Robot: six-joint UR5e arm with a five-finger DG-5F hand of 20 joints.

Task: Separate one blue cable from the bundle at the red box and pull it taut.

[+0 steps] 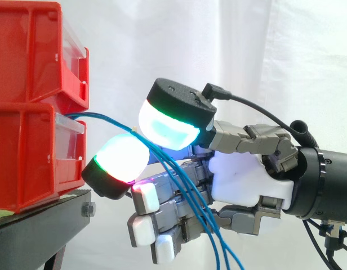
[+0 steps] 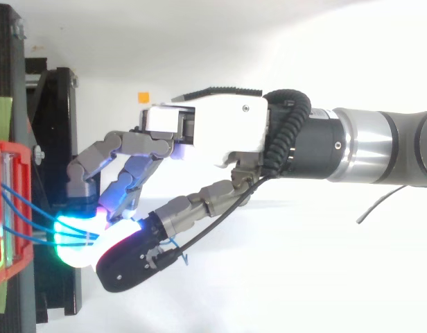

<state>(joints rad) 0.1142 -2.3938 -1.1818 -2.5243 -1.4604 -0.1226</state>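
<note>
Blue cable [image 1: 106,119] leaves the gap between the stacked red bins [image 1: 32,56], and we see it clamped between the glowing fingers [image 1: 120,160] of the hand [image 1: 241,177], just beside the bins' front. Other blue strands [image 1: 213,242] hang loose down past the palm. We see the bins resting on a black stand [image 1: 38,225].
</note>
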